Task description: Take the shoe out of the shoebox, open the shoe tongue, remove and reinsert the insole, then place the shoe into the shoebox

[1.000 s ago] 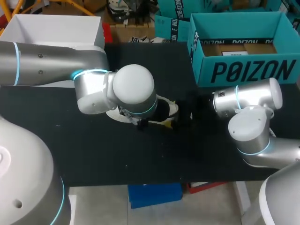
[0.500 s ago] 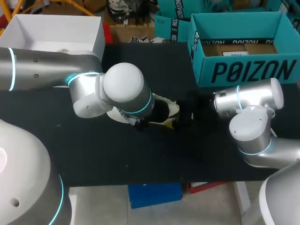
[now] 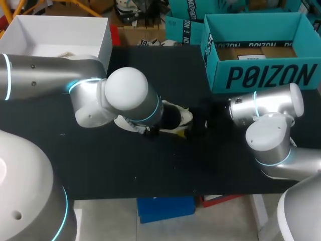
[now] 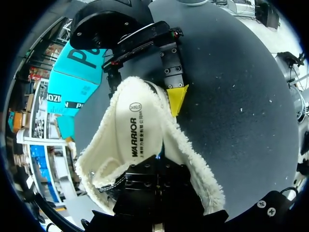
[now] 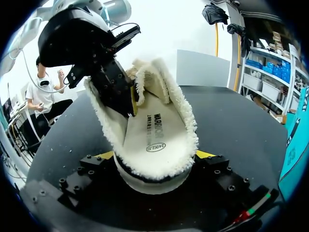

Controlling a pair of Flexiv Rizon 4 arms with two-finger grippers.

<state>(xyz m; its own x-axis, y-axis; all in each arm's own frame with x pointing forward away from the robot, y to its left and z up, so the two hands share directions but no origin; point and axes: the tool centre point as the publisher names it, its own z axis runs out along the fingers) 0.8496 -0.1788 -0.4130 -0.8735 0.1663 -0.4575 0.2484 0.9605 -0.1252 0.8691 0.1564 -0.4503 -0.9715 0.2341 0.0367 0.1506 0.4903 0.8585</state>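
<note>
Desk [image 3: 100, 165]: flat matte black top w/ fine pale specks. Teal cardboard shoebox [image 3: 261, 75] at the far right corner, open, rectangular, sharp edges; brown card and a white label inside, big black print on its near wall. White box [image 3: 60, 24] at the far left corner, open, plain smooth walls, sth small and pale inside, can't tell what.

Shoe [image 3: 178, 116] sits mid-desk, well apart from the shoebox and outside it. Can't tell if it rests on the top or hangs just above. Low white shoe, thick shaggy cream fleece along the whole opening, a thin dark line round the white sole. Insole [image 5: 154, 128] is in place inside: smooth, off-white, long oval, black print and a small oval label.

Left arm [image 3: 50, 75]: brushed silver tube, glossy white round joint, thin cyan ring; comes in from the left edge, wrist right over the shoe, hiding approx half of it in the head view. Left gripper [image 5: 123, 94], black, boxy, bolted, reaches down into the shoe's opening against the fleece on one side; it's together.

Right arm [image 3: 266, 108]: same finish, in from the right edge. Right gripper [image 5: 155, 157] is clamped on one end of the shoe, its yellow tips [image 5: 205, 154] pressed on either side of the sole.
</note>
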